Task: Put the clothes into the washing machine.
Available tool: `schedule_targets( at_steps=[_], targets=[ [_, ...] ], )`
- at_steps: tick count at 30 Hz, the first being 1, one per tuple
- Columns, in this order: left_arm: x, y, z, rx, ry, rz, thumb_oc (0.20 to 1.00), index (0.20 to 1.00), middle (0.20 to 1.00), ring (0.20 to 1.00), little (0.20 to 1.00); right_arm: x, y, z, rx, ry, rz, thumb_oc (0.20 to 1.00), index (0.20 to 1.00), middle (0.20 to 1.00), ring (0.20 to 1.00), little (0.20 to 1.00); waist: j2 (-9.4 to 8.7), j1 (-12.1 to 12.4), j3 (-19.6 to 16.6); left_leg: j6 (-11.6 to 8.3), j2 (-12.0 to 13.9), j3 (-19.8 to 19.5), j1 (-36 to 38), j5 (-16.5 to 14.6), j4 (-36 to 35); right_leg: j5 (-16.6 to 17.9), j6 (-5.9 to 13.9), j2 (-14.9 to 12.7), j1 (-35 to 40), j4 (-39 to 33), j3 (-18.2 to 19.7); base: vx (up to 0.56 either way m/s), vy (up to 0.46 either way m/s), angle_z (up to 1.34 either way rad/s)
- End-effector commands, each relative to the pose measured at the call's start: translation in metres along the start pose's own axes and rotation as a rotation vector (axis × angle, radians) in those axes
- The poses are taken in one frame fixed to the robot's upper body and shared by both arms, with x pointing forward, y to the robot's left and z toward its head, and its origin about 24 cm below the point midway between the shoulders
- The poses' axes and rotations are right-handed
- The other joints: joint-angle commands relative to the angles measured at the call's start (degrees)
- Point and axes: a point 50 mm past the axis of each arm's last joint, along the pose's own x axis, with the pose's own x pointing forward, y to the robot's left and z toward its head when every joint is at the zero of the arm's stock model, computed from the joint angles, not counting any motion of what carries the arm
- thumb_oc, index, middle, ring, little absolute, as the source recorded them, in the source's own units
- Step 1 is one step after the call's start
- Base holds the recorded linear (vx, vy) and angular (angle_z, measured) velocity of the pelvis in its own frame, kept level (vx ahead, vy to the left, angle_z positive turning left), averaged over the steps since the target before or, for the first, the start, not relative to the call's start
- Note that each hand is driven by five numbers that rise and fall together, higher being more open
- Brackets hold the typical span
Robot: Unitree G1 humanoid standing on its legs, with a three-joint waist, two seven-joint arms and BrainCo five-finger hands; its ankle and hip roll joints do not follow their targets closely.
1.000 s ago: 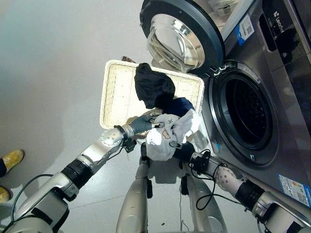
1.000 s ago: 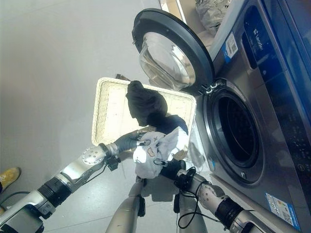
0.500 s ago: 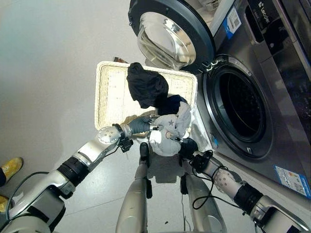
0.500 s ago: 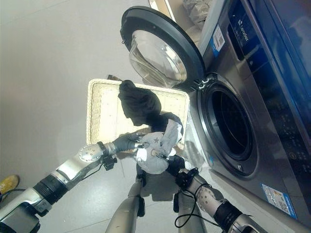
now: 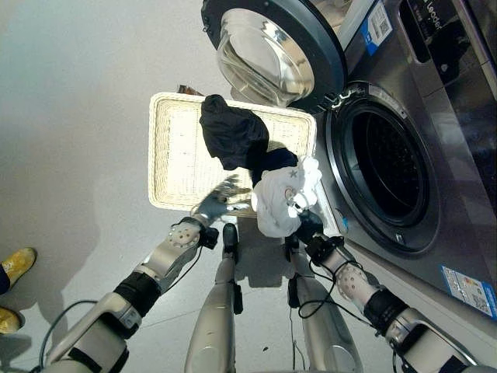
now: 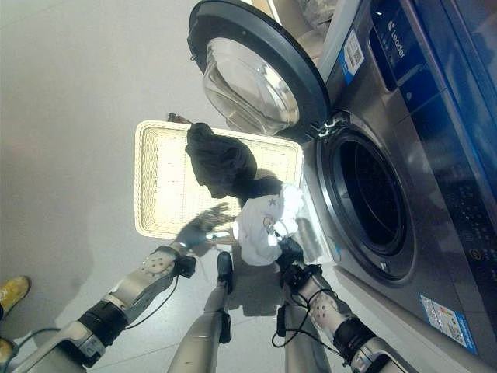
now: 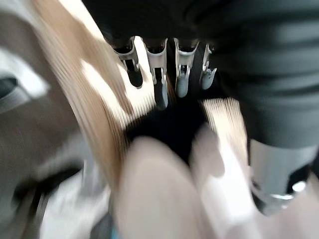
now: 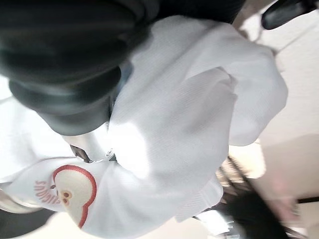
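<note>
Right hand [image 5: 301,208] clenched round white garment [image 5: 276,203] beside basket [image 5: 175,148]; left hand [image 5: 220,200] released, fingers spread. Advice: lift bundle clear, swing into drum opening [image 5: 392,167], avoid door [image 5: 268,47].

- The right robot hand [image 5: 304,220] is mostly buried in the white garment [image 5: 278,200]; its fingers are covered, so their grip cannot be read.
- The left robot hand [image 5: 217,203] is smeared by motion blur.
- The dark clothes [image 5: 233,136] beyond the left robot hand cover part of the wicker basket [image 5: 175,148].
- The washing machine [image 5: 435,116] runs off the frame edge.
- The drum interior [image 5: 396,167] is too dark to read.
</note>
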Motion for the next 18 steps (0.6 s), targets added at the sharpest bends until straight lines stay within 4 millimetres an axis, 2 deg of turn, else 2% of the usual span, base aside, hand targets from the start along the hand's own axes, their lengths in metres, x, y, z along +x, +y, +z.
schedule_targets(
  at_steps=[1,3,4,6,8,9,10,12,13,15,17,18],
  targets=[
    [-0.001,0.001,0.012,-0.106,-0.090,0.126,1.000,1.000,1.000,1.000,1.000,0.005,0.016,0.024,0.057,-0.145,0.070,0.200,0.200,0.200,0.200,0.200,2.42,-0.5,-1.2,2.49,-7.1,0.8,-4.4,-4.8,6.2,-4.9,2.56,-0.3,-4.0,7.6,-3.2,0.02,-0.031,-0.01],
    [-0.001,0.001,0.012,-0.106,-0.090,0.126,1.000,1.000,1.000,1.000,1.000,0.005,0.016,0.024,0.057,-0.145,0.070,0.200,0.200,0.200,0.200,0.200,2.42,-0.5,-1.2,2.49,-7.1,0.8,-4.4,-4.8,6.2,-4.9,2.56,-0.3,-4.0,7.6,-3.2,0.02,-0.026,0.00],
    [-0.002,0.007,0.002,-0.153,-0.066,0.198,1.000,1.000,1.000,1.000,1.000,0.005,0.007,0.035,0.093,-0.200,0.027,0.200,0.200,0.200,0.200,0.200,3.01,-0.5,-1.2,2.25,-7.1,0.8,-5.0,-4.9,6.5,-5.6,2.47,-0.4,-4.8,8.6,-3.2,0.12,-0.119,-0.04],
    [-0.006,0.021,-0.028,-0.229,0.000,0.325,1.000,1.000,1.000,1.000,1.000,0.001,-0.021,0.100,0.197,-0.449,-0.092,0.200,0.200,0.200,0.200,0.200,5.89,-0.7,-1.2,1.43,-6.8,1.7,-8.3,-4.9,8.6,-8.0,2.08,-0.4,-9.2,13.4,-3.0,0.18,-0.158,-0.04],
    [-0.007,0.022,-0.031,-0.238,0.006,0.329,1.000,1.000,1.000,1.000,1.000,0.001,-0.022,0.111,0.211,-0.484,-0.103,0.200,0.200,0.200,0.200,0.200,6.25,-0.7,-1.2,1.33,-6.7,1.9,-8.7,-5.0,8.9,-8.3,2.03,-0.4,-9.8,14.0,-2.9,0.07,-0.062,0.02],
    [-0.008,0.024,-0.036,-0.253,0.020,0.337,1.000,1.000,1.000,1.000,1.000,-0.002,-0.027,0.131,0.247,-0.559,-0.127,0.200,0.200,0.200,0.200,0.200,6.84,-0.7,-1.2,1.18,-6.6,2.2,-9.4,-5.1,9.5,-8.9,1.95,-0.4,-10.7,15.1,-2.9,0.09,-0.092,-0.02],
    [-0.008,0.027,-0.040,-0.272,0.029,0.348,1.000,1.000,1.000,1.000,1.000,-0.007,-0.031,0.165,0.290,-0.683,-0.180,0.200,0.200,0.200,0.200,0.200,7.76,-0.8,-1.2,0.96,-6.5,2.5,-10.9,-5.3,10.5,-9.8,1.79,-0.3,-12.6,17.0,-2.5,0.09,-0.093,-0.06],
    [-0.008,0.027,-0.041,-0.279,0.027,0.347,1.000,1.000,1.000,1.000,1.000,-0.011,-0.034,0.185,0.318,-0.759,-0.209,0.200,0.200,0.200,0.200,0.200,8.29,-0.8,-1.2,0.89,-6.5,2.6,-11.9,-5.4,11.2,-10.3,1.71,-0.3,-13.8,18.1,-2.4,0.06,-0.075,-0.08],
    [-0.009,0.027,-0.044,-0.275,0.023,0.342,1.000,1.000,1.000,1.000,1.000,-0.019,-0.038,0.207,0.355,-0.845,-0.253,0.200,0.200,0.200,0.200,0.200,8.83,-0.7,-1.2,0.80,-6.4,2.7,-12.8,-5.7,12.0,-10.8,1.64,-0.4,-14.8,19.1,-2.4,0.05,-0.085,-0.13],
    [-0.011,0.026,-0.045,-0.274,0.016,0.328,1.000,1.000,1.000,1.000,1.000,-0.032,-0.043,0.239,0.403,-0.951,-0.332,0.200,0.200,0.200,0.200,0.200,9.47,-0.6,-1.2,0.75,-6.2,2.9,-14.2,-6.0,13.1,-11.2,1.51,-0.6,-16.3,20.1,-2.4,0.04,-0.086,-0.09],
    [-0.010,0.027,-0.043,-0.268,0.009,0.320,1.000,1.000,1.000,1.000,1.000,-0.040,-0.042,0.256,0.424,-1.003,-0.386,0.200,0.200,0.200,0.200,0.200,9.78,-0.4,-1.2,0.79,-6.1,3.1,-15.1,-6.3,13.7,-11.4,1.42,-0.6,-17.2,20.8,-2.4,0.03,-0.097,-0.03],
    [-0.011,0.030,-0.041,-0.252,-0.005,0.305,1.000,1.000,1.000,1.000,1.000,-0.057,-0.043,0.285,0.500,-1.103,-0.476,0.200,0.200,0.200,0.200,0.200,9.96,-0.1,-1.2,0.88,-6.0,3.1,-16.4,-6.7,14.8,-11.6,1.27,-0.6,-18.4,21.6,-2.6,0.02,-0.111,-0.01]
  ],
)
